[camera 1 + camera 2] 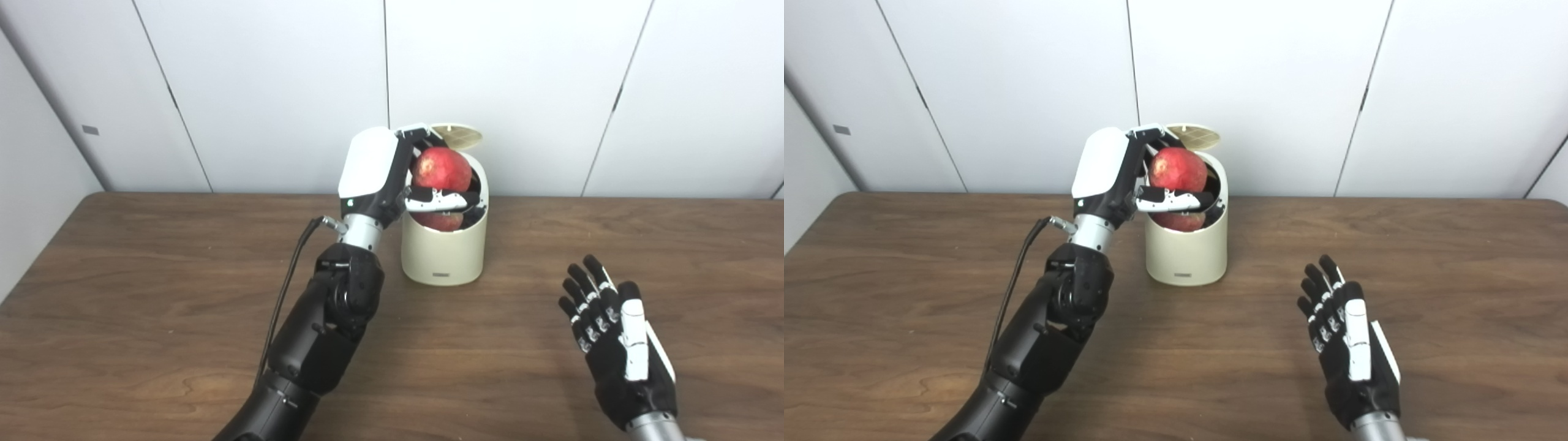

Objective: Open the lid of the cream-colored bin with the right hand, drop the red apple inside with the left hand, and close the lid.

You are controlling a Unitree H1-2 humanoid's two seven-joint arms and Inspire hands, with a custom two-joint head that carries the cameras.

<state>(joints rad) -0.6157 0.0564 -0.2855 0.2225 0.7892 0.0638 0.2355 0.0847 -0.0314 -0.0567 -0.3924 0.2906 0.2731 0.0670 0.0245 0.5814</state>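
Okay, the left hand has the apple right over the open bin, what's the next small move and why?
Probably open the left hand and let the red apple drop. The lid is up, the apple sits over the mouth of the cream-colored bin, and the right hand waits open, apart from it.

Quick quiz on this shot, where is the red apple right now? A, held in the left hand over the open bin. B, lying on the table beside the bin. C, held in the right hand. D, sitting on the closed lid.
A: the left hand is wrapped around the red apple at the mouth of the cream-colored bin, whose lid stands open, while the right hand hovers empty and open.
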